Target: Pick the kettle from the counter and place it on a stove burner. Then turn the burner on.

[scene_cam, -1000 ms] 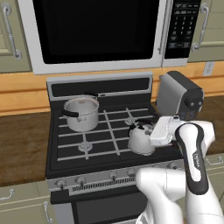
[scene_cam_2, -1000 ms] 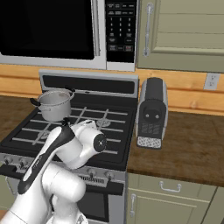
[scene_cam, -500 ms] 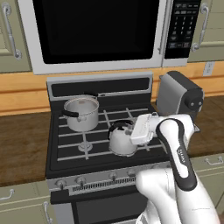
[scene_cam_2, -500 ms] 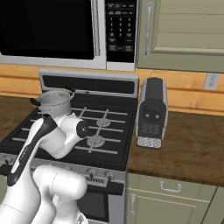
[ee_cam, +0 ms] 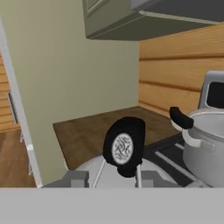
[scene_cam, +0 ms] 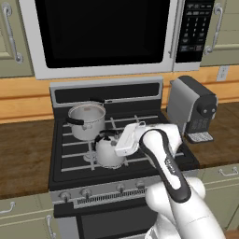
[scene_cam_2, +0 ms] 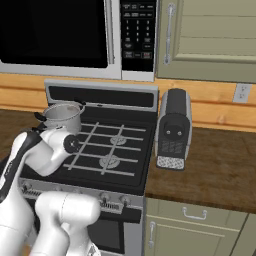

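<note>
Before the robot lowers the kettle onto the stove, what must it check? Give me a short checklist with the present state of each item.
1. Gripper shut on the kettle handle: ok.
2. Kettle is over the stove grate, front-left area: ok.
3. Kettle is centred over a stove burner: cannot tell.
4. Kettle is apart from the steel pot: they look close, cannot tell.
5. Kettle upright: ok.
6. Burner knobs unobstructed for the later step: ok.
</note>
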You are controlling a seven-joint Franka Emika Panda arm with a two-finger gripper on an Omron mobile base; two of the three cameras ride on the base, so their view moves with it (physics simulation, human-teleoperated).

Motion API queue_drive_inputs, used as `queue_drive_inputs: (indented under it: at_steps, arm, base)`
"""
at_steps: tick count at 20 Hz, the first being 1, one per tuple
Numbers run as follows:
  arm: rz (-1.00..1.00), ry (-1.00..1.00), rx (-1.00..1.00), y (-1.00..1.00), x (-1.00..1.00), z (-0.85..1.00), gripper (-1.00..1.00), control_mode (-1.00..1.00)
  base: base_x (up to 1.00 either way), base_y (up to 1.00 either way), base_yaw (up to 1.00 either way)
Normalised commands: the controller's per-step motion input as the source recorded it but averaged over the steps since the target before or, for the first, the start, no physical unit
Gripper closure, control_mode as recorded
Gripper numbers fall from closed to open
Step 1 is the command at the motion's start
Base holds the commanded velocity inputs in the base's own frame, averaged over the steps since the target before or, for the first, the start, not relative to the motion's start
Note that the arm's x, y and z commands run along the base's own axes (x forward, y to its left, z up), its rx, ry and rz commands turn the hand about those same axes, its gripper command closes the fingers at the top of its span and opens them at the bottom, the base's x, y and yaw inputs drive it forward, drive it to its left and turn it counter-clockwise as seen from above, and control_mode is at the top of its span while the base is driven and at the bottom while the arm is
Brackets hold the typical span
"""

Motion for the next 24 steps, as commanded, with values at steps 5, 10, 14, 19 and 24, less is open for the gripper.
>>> queue_drive_inputs:
  at_steps: [5,10,14,19,24]
  arm:
    - [-0.01,-0.02,0.02,0.42,0.28,0.00,1.00,-1.00]
    - [-0.03,0.00,0.00,0.18,0.34,0.00,1.00,-1.00]
    - [-0.02,0.02,0.00,0.02,0.47,0.00,1.00,-1.00]
    - [-0.01,0.02,0.00,0.00,0.53,0.00,1.00,-1.00]
    - [0.00,0.01,0.00,0.00,0.34,-0.04,1.00,-1.00]
  base:
    - [0.00,0.00,0.00]
    - [0.00,0.00,0.00]
    - [0.00,0.00,0.00]
    - [0.00,0.00,0.00]
    - [0.00,0.00,0.00]
